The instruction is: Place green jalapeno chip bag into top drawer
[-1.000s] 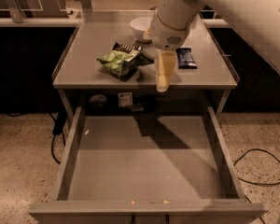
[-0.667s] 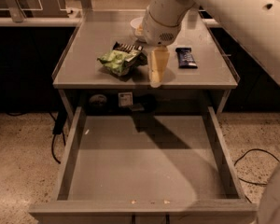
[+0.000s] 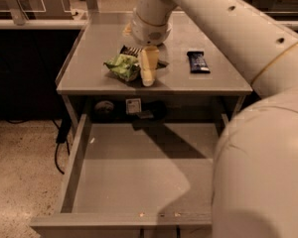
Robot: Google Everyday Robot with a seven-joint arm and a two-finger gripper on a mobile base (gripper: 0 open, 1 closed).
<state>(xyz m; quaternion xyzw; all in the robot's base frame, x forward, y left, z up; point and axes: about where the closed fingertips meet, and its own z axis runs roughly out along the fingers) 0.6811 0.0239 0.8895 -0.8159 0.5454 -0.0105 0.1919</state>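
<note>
The green jalapeno chip bag (image 3: pixel 121 66) lies crumpled on the grey table (image 3: pixel 89 48), near its front edge and left of centre. My gripper (image 3: pixel 149 67) hangs down from the white arm right beside the bag's right edge, low over the table top. I cannot tell whether it touches the bag. The top drawer (image 3: pixel 139 170) stands pulled out below the table, with a flat bare grey bottom and nothing in it.
The bag's dark striped back end lies partly under my wrist. A dark blue bar wrapper (image 3: pixel 197 62) lies on the table's right side. My arm's large white link (image 3: pixel 260 172) fills the right of the view. A black cable (image 3: pixel 59 145) hangs left of the drawer.
My gripper has moved left along the table's front, from near the blue bar wrapper to right beside the green bag. The arm now hides the white bowl.
</note>
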